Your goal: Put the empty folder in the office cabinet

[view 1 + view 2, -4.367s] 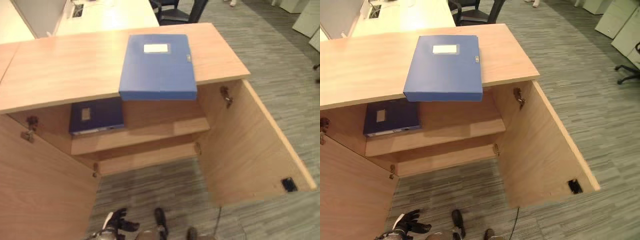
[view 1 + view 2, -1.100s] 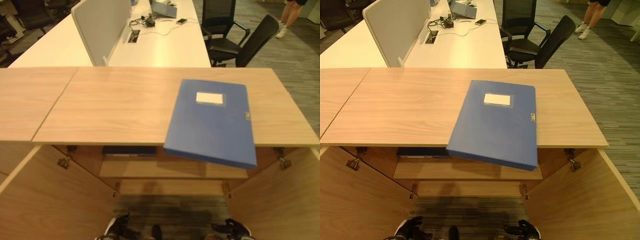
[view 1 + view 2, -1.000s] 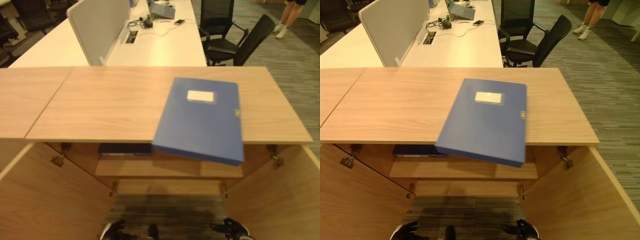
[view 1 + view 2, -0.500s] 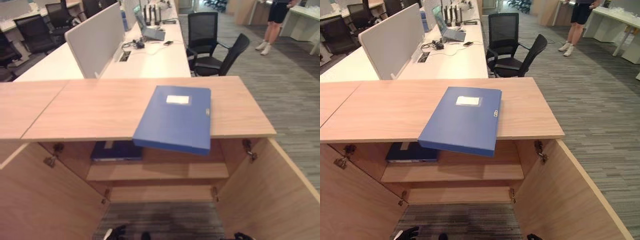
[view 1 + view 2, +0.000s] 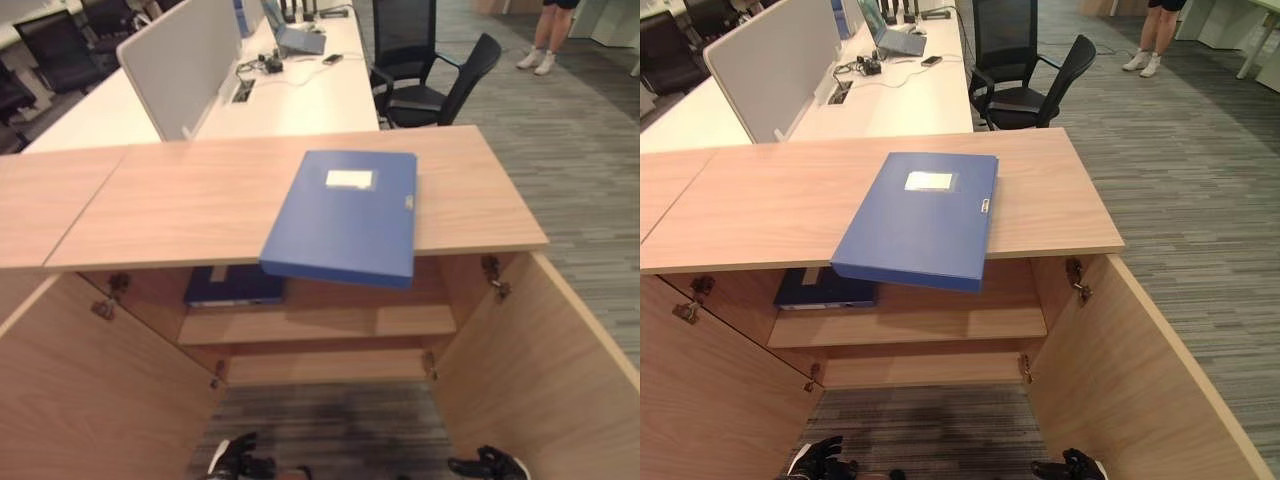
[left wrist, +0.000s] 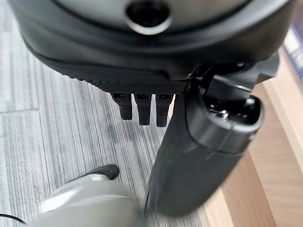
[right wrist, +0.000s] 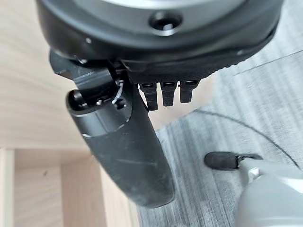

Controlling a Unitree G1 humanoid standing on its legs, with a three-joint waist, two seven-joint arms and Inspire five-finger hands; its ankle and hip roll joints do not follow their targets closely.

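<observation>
Left eye view looks down on a wooden office cabinet [image 5: 300, 200] with both doors swung wide, and on its top lies the blue folder [image 5: 345, 215], flat, label side up, turned slightly askew with its near corner jutting out past the front edge over the open interior. Nothing touches it. Inside, on the upper shelf [image 5: 330, 323], a darker blue folder [image 5: 232, 287] lies towards the left; most of it is hidden under the cabinet top, so just its front edge and part of its cover can be made out. The right door [image 5: 540, 370] and left door [image 5: 90, 390] are both cut off at the picture's borders. Low down, over the grey striped carpet [image 5: 930, 425], the left hand [image 5: 235, 462] and the right hand [image 5: 490, 465] sit at the bottom edge, well apart from the folder and partly cropped. Each wrist view shows its own hand from very close, with the thumb standing out and the fingers [image 6: 139, 108] hanging straight and loose, gripping nothing; the right hand's fingers [image 7: 163, 93] are likewise relaxed and empty. Beyond the cabinet stands a white desk [image 5: 900, 90] with a grey partition screen [image 5: 775, 60], a laptop [image 5: 890, 38] and some small items too far off to identify, then black office chairs [image 5: 1025, 70], and a person's legs [image 5: 1155, 35] at the far right, cropped above the knees.
</observation>
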